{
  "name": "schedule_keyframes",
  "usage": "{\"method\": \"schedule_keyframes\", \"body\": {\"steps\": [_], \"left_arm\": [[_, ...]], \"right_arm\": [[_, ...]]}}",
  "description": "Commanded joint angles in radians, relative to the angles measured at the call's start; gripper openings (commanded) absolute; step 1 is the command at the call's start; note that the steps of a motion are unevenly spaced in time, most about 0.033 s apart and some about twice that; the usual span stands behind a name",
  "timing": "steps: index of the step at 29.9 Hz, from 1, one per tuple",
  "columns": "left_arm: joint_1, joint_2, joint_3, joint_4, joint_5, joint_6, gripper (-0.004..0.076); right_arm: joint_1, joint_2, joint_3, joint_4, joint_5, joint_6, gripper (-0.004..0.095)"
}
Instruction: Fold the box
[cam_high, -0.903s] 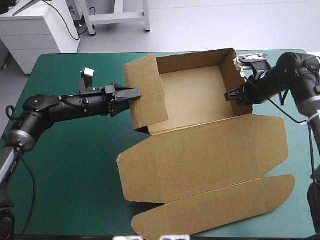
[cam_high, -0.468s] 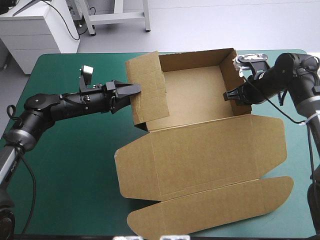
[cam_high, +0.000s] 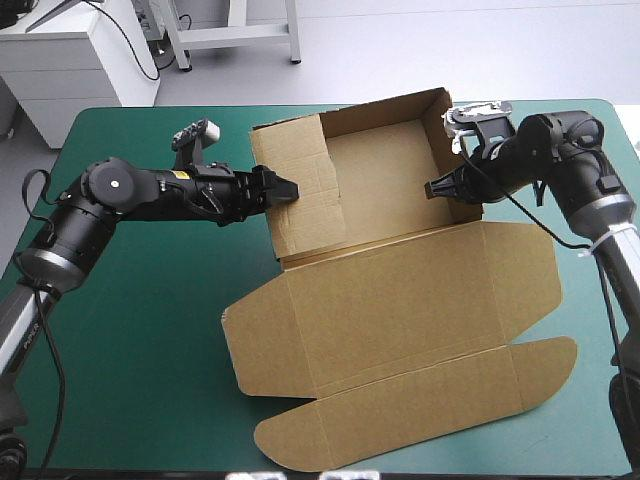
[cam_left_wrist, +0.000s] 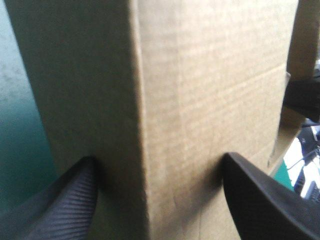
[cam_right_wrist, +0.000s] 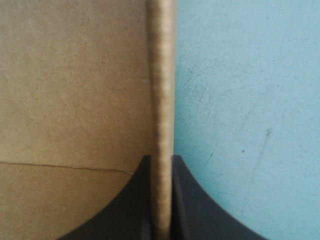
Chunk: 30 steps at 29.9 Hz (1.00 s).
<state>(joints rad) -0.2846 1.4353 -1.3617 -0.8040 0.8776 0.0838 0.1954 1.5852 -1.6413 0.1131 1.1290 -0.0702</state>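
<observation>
- Since just before, both arms have dragged the box a little toward the table's left edge, the left arm has rolled at the wrist, and the left wall flap has tipped further in over the tray floor
- Left gripper: its black fingers stand spread, and a creased fold of board fills the gap between them in its wrist view; by my judgement it pushes on the flap rather than pinching it
- Right gripper: pressed all but together on the top edge of the right wall, with the board's edge sandwiched between the two fingers
- The box sits on the teal-green cover, with its tray part toward the far edge, between the two grippers
- Done so far: the far wall and the right wall stand upright, and the left flap is raised and leaning inward
- Left to do: the flap is not yet tucked down, and the lid lies flat toward the near edge, so I judge the task about midway
- Nothing else shows on the cover near the box; the likeliest hindrance is the flap springing back once it is released
</observation>
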Motion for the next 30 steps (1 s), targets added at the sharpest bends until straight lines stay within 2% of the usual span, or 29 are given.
{"method": "schedule_keyframes", "body": {"steps": [1,11,17,23,26,28,30], "left_arm": [[-0.056,-0.038,-0.035,0.137,-0.064,-0.170,0.0497],[-0.218,-0.038,-0.035,0.532,-0.118,-0.545,0.0497],[-0.253,-0.036,-0.035,0.664,-0.129,-0.659,0.0492],[-0.253,-0.032,-0.035,0.710,-0.127,-0.690,0.0475],[-0.253,-0.026,-0.035,0.710,-0.127,-0.694,0.0374],[-0.253,-0.026,-0.035,0.710,-0.129,-0.698,0.0230],[-0.253,-0.028,-0.035,0.712,-0.129,-0.698,0.0002]], "right_arm": [[0.001,-0.045,-0.030,0.030,-0.059,0.021,0.0001],[0.014,-0.059,-0.030,0.019,-0.086,0.027,0.0001],[0.072,-0.080,-0.030,-0.050,-0.106,0.040,0.0001],[0.115,-0.082,-0.030,-0.093,-0.121,0.063,0.0001],[0.124,-0.086,-0.030,-0.102,-0.124,0.070,0.0001],[0.124,-0.086,-0.030,-0.104,-0.124,0.079,0.0001],[0.124,-0.086,-0.030,-0.113,-0.124,0.079,0.0001]]}}
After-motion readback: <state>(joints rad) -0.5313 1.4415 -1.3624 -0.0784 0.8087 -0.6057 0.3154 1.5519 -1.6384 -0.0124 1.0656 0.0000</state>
